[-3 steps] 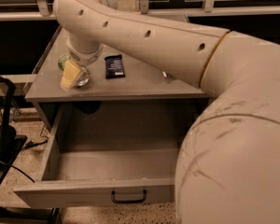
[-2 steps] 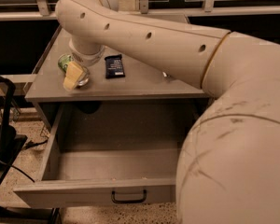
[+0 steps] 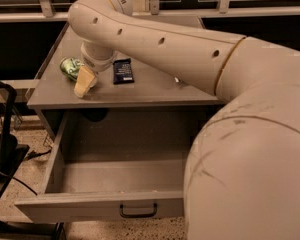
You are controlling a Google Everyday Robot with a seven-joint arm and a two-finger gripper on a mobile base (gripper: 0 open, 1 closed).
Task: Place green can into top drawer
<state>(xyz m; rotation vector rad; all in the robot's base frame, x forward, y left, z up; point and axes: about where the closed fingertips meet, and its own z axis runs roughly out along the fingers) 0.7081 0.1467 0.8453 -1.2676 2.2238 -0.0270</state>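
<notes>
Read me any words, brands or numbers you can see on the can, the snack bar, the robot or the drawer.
Nothing can be read.
green can: pale print, too blurred to read.
dark blue snack bar: pale marks, unreadable.
gripper, low over the cabinet top beside the can: no text.
top drawer: no text.

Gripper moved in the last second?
Yes, a small shift. The gripper has moved closer to the snack bar, low over the cabinet top beside the green can.
</notes>
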